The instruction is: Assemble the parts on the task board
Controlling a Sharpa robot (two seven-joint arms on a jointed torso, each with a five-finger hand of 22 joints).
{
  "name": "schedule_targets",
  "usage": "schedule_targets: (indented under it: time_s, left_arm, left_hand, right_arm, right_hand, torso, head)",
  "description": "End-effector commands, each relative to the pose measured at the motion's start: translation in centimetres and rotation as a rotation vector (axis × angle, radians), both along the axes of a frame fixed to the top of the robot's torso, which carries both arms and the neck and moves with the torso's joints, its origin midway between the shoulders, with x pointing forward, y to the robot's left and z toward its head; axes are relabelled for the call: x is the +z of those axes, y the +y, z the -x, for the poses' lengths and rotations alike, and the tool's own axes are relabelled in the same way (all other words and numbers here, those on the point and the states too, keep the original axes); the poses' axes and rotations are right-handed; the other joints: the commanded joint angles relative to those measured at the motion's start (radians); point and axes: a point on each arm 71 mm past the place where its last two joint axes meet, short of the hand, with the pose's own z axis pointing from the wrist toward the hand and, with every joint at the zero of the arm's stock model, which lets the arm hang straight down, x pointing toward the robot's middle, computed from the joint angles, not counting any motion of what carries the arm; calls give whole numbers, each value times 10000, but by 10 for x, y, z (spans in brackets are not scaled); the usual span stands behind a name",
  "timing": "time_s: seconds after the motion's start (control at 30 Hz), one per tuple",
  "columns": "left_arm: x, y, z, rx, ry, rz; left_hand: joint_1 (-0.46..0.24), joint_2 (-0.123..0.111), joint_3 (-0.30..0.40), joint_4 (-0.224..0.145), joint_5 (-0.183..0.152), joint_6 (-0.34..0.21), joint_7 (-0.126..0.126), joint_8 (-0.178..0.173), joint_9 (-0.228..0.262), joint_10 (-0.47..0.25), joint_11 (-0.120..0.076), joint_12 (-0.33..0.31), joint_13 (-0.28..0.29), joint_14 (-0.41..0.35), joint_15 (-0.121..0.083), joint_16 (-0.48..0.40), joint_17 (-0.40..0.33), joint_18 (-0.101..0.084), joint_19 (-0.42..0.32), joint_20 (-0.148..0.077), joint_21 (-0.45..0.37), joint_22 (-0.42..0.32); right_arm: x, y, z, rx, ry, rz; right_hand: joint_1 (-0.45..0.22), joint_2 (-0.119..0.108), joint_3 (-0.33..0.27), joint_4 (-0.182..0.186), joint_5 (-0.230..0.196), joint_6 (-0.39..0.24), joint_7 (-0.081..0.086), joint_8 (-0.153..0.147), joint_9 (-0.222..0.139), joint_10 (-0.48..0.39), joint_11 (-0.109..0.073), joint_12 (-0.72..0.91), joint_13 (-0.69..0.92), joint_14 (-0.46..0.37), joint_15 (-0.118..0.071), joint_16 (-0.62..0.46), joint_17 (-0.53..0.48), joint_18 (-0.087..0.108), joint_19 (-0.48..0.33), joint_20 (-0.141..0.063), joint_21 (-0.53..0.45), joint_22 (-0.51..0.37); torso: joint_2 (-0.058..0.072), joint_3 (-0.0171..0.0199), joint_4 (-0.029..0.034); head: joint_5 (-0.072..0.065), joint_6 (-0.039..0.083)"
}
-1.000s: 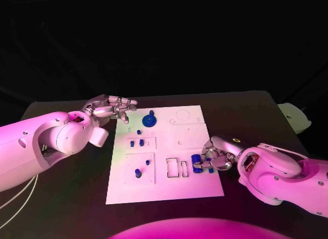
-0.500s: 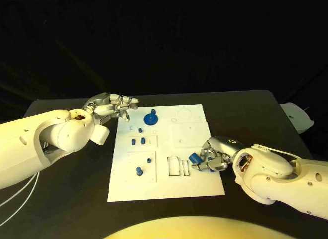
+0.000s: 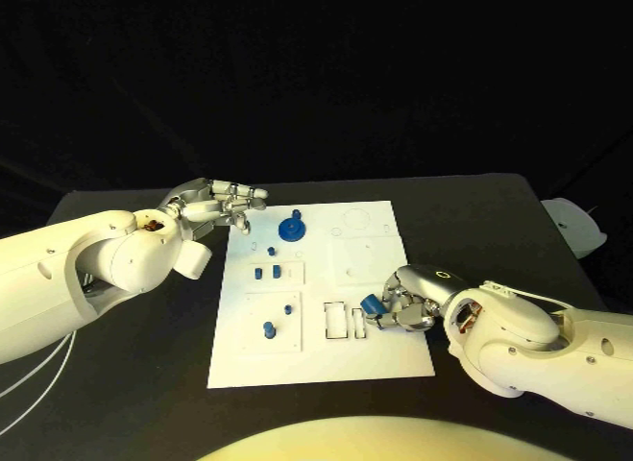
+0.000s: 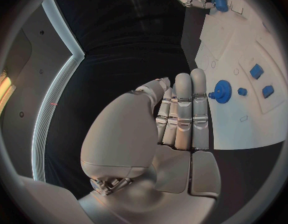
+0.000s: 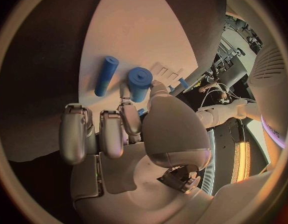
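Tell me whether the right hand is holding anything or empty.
Holding. The right hand pinches a blue cylinder between its fingers, lifted over the task board; a second cylinder lies loose nearby.

One board [image 3: 385, 365]. One gear [image 3: 288, 230] stands on it (the largest blue piece by far). Five small parts [image 3: 268, 330] lie on the robot's side of the gear: one close to it, then a pair, then two singles farther off. Two slots [image 3: 334, 322] sit side by side, to the right of those two singles. One cylinder [image 5: 106, 75] and a second cylinder [image 5: 140, 83] make two, well apart from the gear.
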Motion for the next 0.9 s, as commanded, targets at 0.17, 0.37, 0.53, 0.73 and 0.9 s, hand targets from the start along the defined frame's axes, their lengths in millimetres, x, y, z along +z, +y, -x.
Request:
schedule_targets:
  time_s: [0.17,0.37,0.53,0.73,0.9]
  left_arm:
    - [1,-2,0,-156,-56,58]
    - [1,-3,0,-176,-62,70]
    - [1,-5,0,-208,-59,82]
    - [1,-7,1,-276,-55,107]
    - [1,-8,1,-294,-58,116]
  left_hand:
    - [-18,66,-27,-18,18,-42,-10,60,-13,-58,14,57,-11,-79,16,-36,-16,140,33,48,-65,-10]
    - [-18,66,-27,-18,18,-42,-10,60,-13,-58,14,57,-11,-79,16,-36,-16,140,33,48,-65,-10]
    - [-34,73,-31,-6,18,-46,-7,67,-18,-66,16,66,-13,-77,18,-34,-24,139,37,50,-73,-16]
    - [-34,73,-31,-6,18,-46,-7,67,-18,-66,16,66,-13,-77,18,-34,-24,139,37,50,-73,-16]
    - [-34,73,-31,-6,18,-46,-7,67,-18,-66,16,66,-13,-77,18,-34,-24,139,37,50,-73,-16]
  right_arm:
    - [6,-6,5,-339,-339,-279]
    - [21,1,7,-338,-499,-880]
    - [25,11,9,-222,-316,-1201]
    - [18,25,7,49,376,-1112]
    - [14,36,8,348,779,-1027]
  right_hand:
    - [342,243,97,-46,620,6,-102,106,131,110,-33,51,87,688,-72,122,774,-235,372,-63,179,2147]
    - [439,258,103,-43,792,25,-123,139,173,165,-53,105,164,715,-88,199,917,-260,421,-78,306,2181]
    - [393,282,82,-13,849,32,-121,149,189,180,-53,116,185,718,-90,207,930,-262,425,-82,315,2184]
    - [322,308,54,-1,844,41,-119,161,204,170,-50,86,167,714,-89,202,919,-252,404,-84,262,2170]
    - [179,351,-12,3,752,41,-118,176,232,160,-47,48,152,710,-85,200,915,-244,387,-84,219,2158]
  torso:
    - [-26,-7,-7]
    - [-8,-2,-6]
    - [-2,1,17]
    - [11,-4,13]
    - [22,13,18]
  head:
    - [21,41]
    - [16,92]
    - [55,100]
    - [111,95]
    - [172,82]
